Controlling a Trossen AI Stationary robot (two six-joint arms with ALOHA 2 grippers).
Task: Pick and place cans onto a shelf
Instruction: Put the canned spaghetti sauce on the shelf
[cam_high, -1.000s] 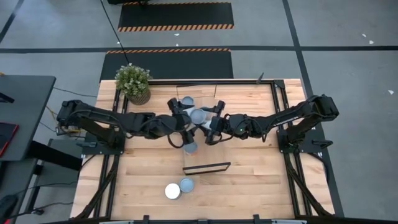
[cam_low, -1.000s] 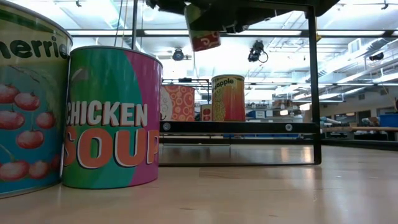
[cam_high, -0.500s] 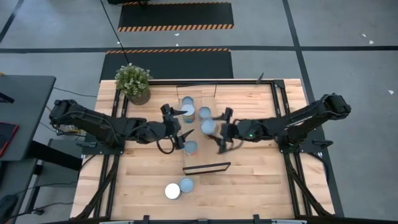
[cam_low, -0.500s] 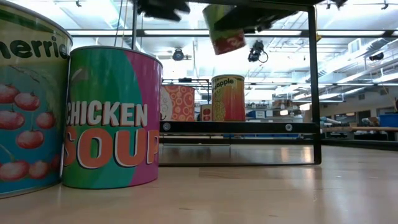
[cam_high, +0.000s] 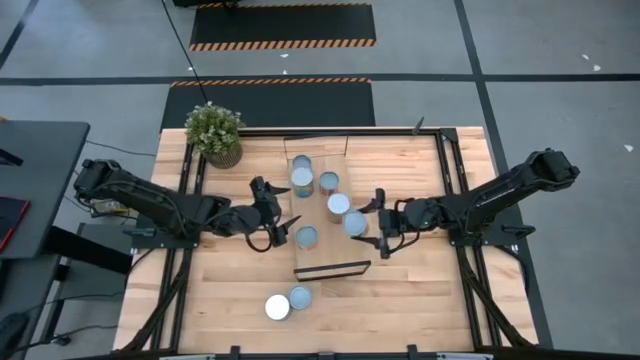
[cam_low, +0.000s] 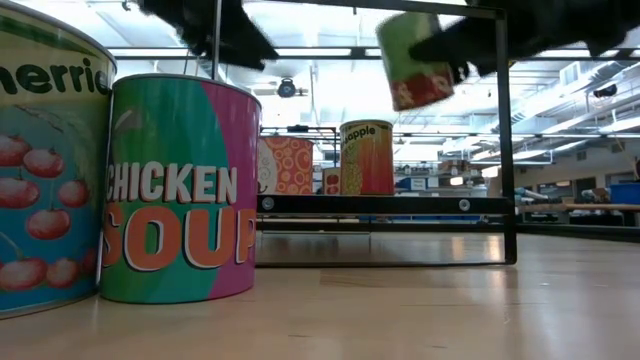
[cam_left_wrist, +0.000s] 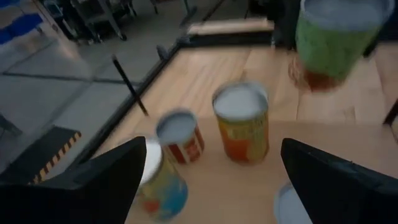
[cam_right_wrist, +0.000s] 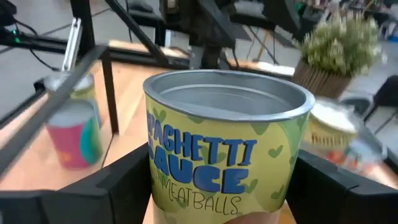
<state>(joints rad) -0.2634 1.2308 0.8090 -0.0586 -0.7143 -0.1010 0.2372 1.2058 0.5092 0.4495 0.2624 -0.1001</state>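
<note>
Gripping spaghetti can, R gripper

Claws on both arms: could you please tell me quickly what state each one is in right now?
Left claw: open, holding nothing.
Right claw: closed on the spaghetti sauce can, carried in the air.

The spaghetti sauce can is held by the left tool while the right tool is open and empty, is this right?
No, the sides are swapped. The right tool holds the spaghetti sauce can, as the right wrist view shows, while the left tool is open and empty.
</note>
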